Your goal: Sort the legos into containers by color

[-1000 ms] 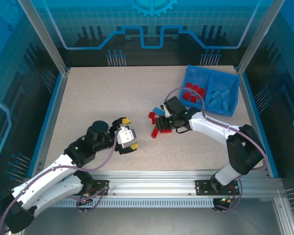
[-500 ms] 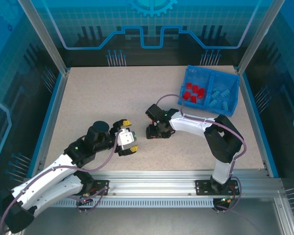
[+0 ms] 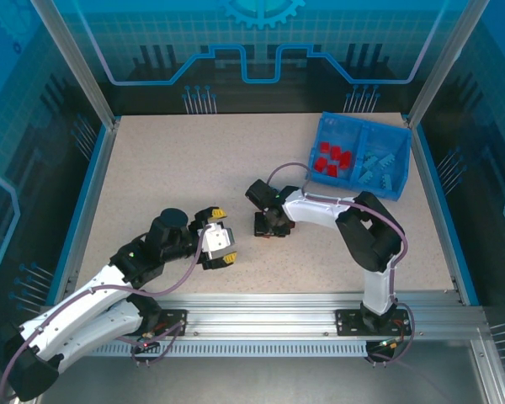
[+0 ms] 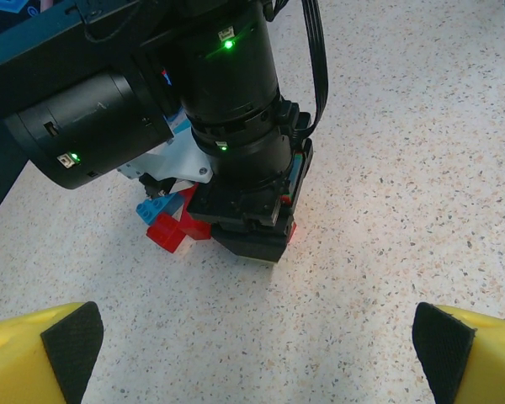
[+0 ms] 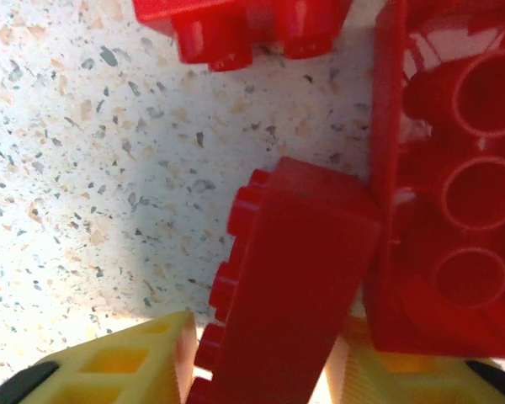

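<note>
1. Since the red brick (image 5: 286, 278) sits tilted between the fingers (image 5: 143, 362) of the right end effector (image 3: 267, 225), which are closing on its sides, it leans on an upturned red brick (image 5: 454, 194) touching it.
2. That contact is the risk: lifting could drag the neighbour along or twist the tilted brick loose.
3. Around them, other legos (image 4: 172, 223), red and light blue, huddle mid-way across the bench (image 3: 168, 168), well apart from the tray (image 3: 362, 124).
4. Nearby, the left end effector (image 4: 257, 337) hovers with its fingers spread wide and empty.

A robot lab cell: aluminium frame (image 3: 320, 308), blue printed panels (image 3: 261, 50), speckled table (image 3: 168, 160).
</note>
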### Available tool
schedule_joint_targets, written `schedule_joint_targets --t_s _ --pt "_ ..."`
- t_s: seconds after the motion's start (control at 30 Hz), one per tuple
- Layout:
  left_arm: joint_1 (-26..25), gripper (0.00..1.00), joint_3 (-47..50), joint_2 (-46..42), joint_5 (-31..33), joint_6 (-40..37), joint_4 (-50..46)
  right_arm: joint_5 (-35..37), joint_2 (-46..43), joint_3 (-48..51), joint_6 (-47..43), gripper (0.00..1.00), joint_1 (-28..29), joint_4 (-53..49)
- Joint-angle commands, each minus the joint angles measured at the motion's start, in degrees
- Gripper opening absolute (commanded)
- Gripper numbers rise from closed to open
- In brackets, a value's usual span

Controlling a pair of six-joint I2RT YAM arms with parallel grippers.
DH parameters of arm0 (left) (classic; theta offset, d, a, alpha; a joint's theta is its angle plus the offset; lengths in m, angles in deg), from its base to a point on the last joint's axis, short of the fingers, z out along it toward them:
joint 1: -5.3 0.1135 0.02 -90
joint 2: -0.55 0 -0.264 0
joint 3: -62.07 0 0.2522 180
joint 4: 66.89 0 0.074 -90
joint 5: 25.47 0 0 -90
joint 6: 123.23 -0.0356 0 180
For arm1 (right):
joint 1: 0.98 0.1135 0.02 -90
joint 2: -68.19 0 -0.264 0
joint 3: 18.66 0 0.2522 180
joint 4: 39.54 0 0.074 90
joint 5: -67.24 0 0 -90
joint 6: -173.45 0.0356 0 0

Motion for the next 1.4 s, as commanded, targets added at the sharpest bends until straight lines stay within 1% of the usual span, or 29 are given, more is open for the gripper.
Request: schedule_joint_targets --t_s 0.0,0.07,0.17,0.23,0.3,0.4,0.47,0.53,0.63,0.73,0.8,0.9,1.03,1.13,1.2,1.27,1.37 --pt "0.5 0.99 -0.7 -1.0 -3.4 -2.2 -1.9 1.7 0.8 -0.3 -0.4 0.36 -0.8 1.3" --pt "0.5 0.99 -0.5 -1.6 -5.2 -3.9 -3.4 0.4 -0.3 0.1 -1.6 0.32 -0.7 1.7" --pt "0.5 0.99 -0.3 -1.9 -5.1 -4.3 -3.4 -0.6 -3.3 1.1 -3.0 0.27 -0.8 1.9" --pt "0.5 0.99 -0.3 -1.9 -4.9 -4.4 -3.4 -0.1 -6.3 2.0 -3.8 0.20 -0.7 2.0" --pt "0.5 0.99 -0.2 -1.8 -4.6 -4.3 -3.1 1.2 -9.9 2.8 -4.6 0.18 -0.8 1.9" --pt "0.4 0.99 -0.3 -1.6 -3.2 -3.2 -1.9 4.9 -14.8 2.5 -7.7 0.19 -2.0 1.0" --pt "0.5 0.99 -0.4 -1.1 -1.3 -1.9 -0.6 9.3 -17.6 1.3 -11.5 0.19 -4.0 0.1" --pt "0.4 0.99 -0.8 -0.6 -0.2 -1.2 0.1 13.5 -19.7 0.3 -15.6 0.19 -7.3 0.5" --pt "0.5 0.99 -1.1 0.0 0.7 -0.4 0.5 16.0 -20.7 -1.0 -20.5 0.20 -14.8 3.8" --pt "0.5 0.99 -1.3 0.2 1.6 0.3 1.1 13.7 -17.5 -4.0 -22.2 0.20 -23.2 6.8" --pt "0.4 0.99 -1.3 0.2 2.3 0.6 1.6 12.1 -12.7 -8.0 -22.5 0.20 -28.2 7.3" --pt "0.5 0.99 -1.4 0.2 2.6 0.9 1.5 11.4 -4.5 -14.7 -22.3 0.20 -33.0 6.3" --pt "0.5 0.99 -1.4 0.0 2.9 0.8 1.4 10.5 5.3 -22.8 -22.0 0.22 -36.2 4.4" --pt "0.5 0.99 -1.5 0.0 3.1 0.9 1.6 10.2 10.5 -29.0 -22.0 0.27 -37.1 0.4" --pt "0.5 0.99 -1.3 0.0 3.2 1.1 1.9 10.1 11.5 -31.3 -21.7 0.34 -37.3 -1.3" --pt "0.5 0.99 -1.2 0.2 3.2 1.0 2.0 9.9 10.5 -31.3 -21.8 0.39 -37.2 -1.3" --pt "0.5 0.99 -1.2 0.4 3.0 1.2 2.1 10.0 7.8 -30.3 -21.9 0.42 -37.3 -1.2"
